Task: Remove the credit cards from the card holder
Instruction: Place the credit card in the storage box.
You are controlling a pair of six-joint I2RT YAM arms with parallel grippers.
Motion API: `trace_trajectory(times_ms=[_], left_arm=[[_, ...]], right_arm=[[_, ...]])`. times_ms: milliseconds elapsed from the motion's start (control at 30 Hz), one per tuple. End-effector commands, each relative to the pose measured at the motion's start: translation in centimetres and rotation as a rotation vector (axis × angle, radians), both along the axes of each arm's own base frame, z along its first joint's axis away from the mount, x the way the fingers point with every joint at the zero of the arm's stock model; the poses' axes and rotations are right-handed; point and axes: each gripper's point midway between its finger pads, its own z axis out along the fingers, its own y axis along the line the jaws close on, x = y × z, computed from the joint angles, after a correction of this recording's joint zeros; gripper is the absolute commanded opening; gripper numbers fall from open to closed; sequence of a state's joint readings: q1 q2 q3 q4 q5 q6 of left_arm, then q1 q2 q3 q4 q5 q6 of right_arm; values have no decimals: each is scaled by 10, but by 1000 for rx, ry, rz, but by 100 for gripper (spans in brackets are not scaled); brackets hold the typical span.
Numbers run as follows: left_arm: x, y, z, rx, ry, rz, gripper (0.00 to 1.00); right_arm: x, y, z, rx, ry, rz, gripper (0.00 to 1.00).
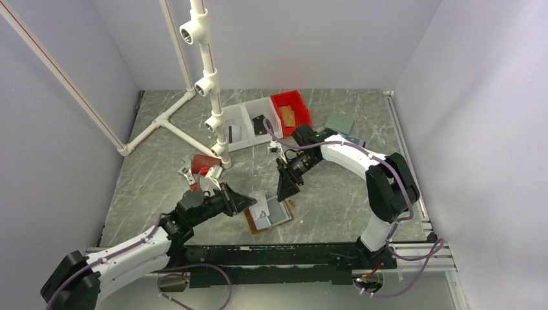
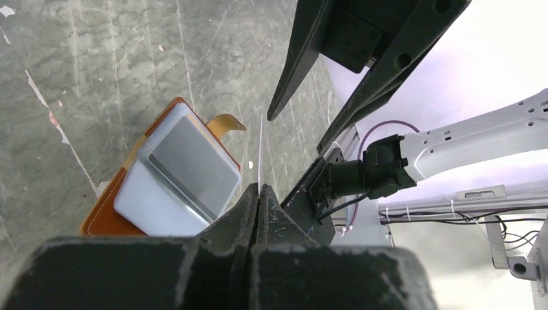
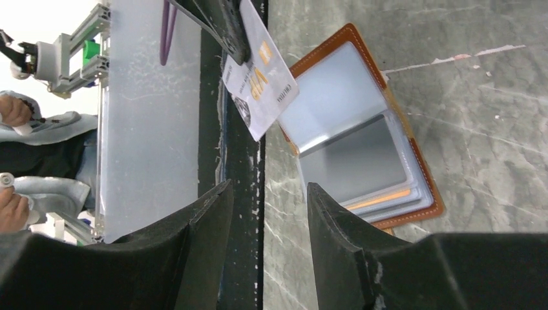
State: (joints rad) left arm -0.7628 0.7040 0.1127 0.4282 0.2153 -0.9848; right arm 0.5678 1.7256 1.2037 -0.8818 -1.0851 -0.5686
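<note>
Grey marbled table (image 1: 362,206) between white walls is filling the overhead view, and the brown card holder (image 1: 274,219) is lying open close to the near edge, about midway between the two arms; the left gripper (image 1: 249,203) is reaching in from the left and pinching a pale credit card (image 1: 262,208) over the holder's left part, while the right gripper (image 1: 286,190) is reaching in at a slant just above its far right corner. From the left wrist, the jaws are sitting fully closed on that card, which is showing only as a thin upright edge (image 2: 260,148), with the holder (image 2: 174,171) lying down to the left. From the right wrist, the fingers (image 3: 207,219) are standing apart with nothing between them, and the card (image 3: 262,81) is appearing out of the open sleeves (image 3: 336,103). By my reading one card is being taken out; the next move is calling for passing it to the open right gripper, which is to close on it before the left lets go. Whether the grey panel (image 3: 352,158) and the orange edge (image 3: 381,199) in the sleeves are further cards is hard to tell, and the card's print is too small to read
</note>
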Motion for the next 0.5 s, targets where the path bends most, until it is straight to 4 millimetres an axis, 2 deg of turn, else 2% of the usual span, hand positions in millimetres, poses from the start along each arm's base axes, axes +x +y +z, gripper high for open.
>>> trace_trajectory(times_ms=[0,233,467], left_arm=[[7,-12,43,-94,-112,-19,0],[10,-23,59,-117,-166,-33,0],[13,-33,65,-119,-199,-33,0]], right_arm=[[-2,8,27,111,-9,24,49],[-5,12,27,133,52,20,50],[-7,14,29,152,83,20,50]])
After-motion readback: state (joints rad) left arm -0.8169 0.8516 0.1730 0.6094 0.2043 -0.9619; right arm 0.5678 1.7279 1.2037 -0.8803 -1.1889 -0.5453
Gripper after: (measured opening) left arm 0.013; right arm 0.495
